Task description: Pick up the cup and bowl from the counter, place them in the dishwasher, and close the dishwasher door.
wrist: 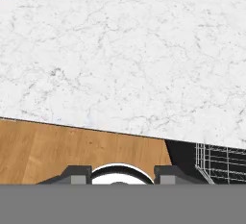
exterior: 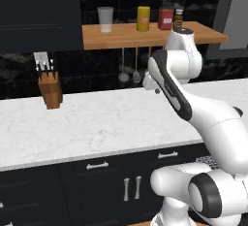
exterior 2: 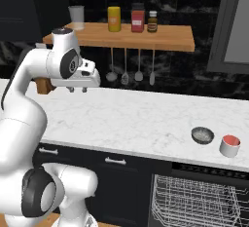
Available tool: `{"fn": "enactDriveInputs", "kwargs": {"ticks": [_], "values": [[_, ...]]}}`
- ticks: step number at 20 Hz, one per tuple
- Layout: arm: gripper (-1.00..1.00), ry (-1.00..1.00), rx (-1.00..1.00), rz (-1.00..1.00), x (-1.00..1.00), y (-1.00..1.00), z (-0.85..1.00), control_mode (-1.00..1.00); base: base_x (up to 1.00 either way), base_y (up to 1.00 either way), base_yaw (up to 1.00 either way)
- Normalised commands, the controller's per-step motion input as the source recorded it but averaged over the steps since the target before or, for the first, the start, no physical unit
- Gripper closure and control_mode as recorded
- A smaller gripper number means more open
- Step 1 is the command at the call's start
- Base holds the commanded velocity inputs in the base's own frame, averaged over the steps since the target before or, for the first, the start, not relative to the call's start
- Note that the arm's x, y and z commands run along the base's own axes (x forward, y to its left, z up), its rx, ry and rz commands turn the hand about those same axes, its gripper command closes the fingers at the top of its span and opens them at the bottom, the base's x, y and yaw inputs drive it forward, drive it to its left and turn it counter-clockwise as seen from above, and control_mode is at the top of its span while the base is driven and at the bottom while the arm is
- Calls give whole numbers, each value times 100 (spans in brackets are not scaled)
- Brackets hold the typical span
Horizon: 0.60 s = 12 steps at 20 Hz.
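Nothing is loaded yet. In the right base view the claw (exterior 2: 78,89) hangs empty over the left part of the marble tabletop (exterior 2: 136,119), its fingers apart. The bowl (exterior 2: 202,135) and the cup (exterior 2: 229,145) sit side by side far to its right, near the front edge, above the open dishwasher (exterior 2: 194,201) with its empty rack.

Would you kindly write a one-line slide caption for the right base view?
Gripper hovers over the marble counter, far from the bowl and cup above the open dishwasher.
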Motion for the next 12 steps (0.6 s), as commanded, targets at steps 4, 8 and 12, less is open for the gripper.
{"fn": "enactDriveInputs", "kwargs": {"ticks": [4,8,12], "values": [[-100,1,6,-2,0,-47,-7,-100,0,0,0],[-100,7,0,-12,1,-93,-48,-100,0,0,0],[-100,0,-13,-3,13,-70,-56,-100,0,0,0]]}}
